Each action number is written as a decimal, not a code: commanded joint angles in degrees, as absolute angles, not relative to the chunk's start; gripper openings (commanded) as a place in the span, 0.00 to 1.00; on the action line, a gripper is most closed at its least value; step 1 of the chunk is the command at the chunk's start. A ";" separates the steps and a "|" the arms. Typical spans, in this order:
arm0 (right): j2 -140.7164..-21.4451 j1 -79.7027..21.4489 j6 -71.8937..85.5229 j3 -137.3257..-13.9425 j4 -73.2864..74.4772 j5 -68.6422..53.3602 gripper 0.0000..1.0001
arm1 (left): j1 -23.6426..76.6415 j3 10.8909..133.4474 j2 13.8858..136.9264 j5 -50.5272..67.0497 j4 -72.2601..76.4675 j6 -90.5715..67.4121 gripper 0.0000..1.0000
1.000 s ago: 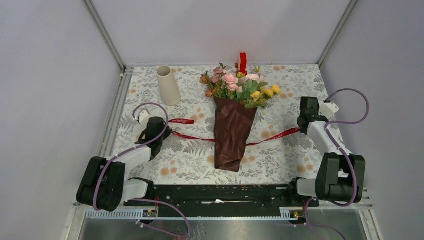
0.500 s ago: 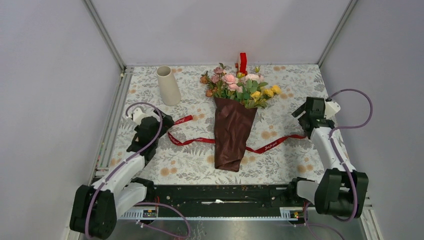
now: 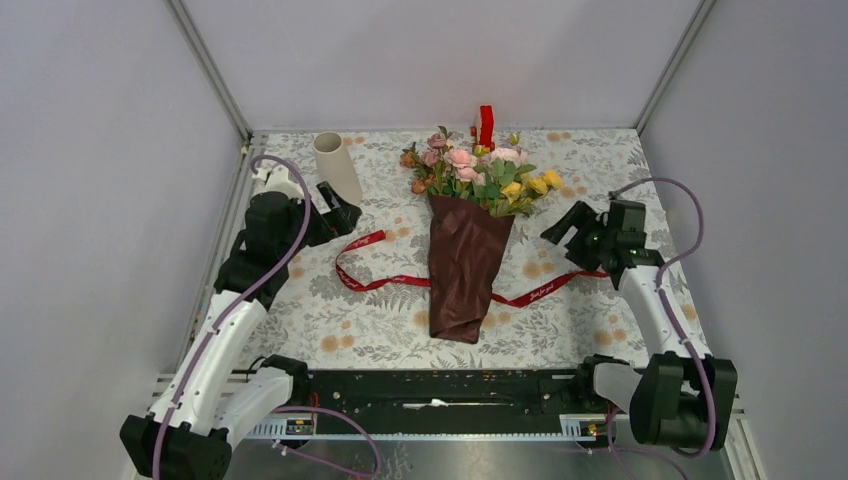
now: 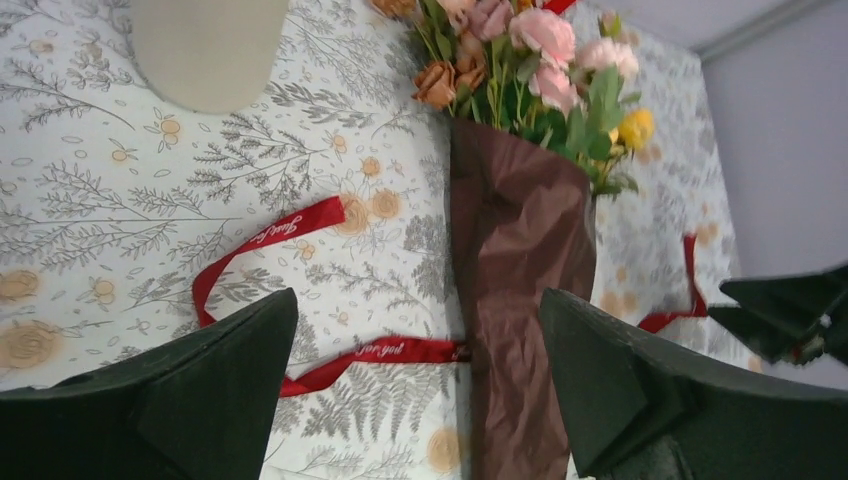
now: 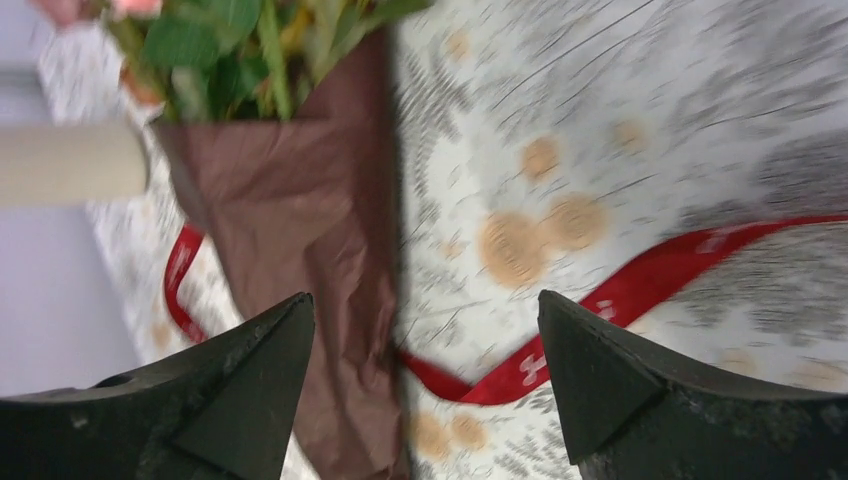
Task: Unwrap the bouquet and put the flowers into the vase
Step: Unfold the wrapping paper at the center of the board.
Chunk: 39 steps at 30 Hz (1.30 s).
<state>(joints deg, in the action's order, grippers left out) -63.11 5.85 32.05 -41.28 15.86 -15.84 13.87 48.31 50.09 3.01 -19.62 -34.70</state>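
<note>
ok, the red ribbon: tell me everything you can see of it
The red ribbon is a narrow, satin-looking strip with pale lettering printed along it. It lies slack and untied on the tablecloth, crossing it left to right. Its middle disappears at the edges of the bouquet's wrapping paper, apparently running under it. The left end curls back in a loop near the left gripper; the right end runs toward the right gripper. Both are open, and neither holds it.
</note>
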 commanded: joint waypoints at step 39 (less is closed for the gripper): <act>-82.68 -15.73 46.99 -25.22 -18.74 -22.18 0.37 | 13.71 49.66 47.46 1.77 -28.61 -10.20 0.98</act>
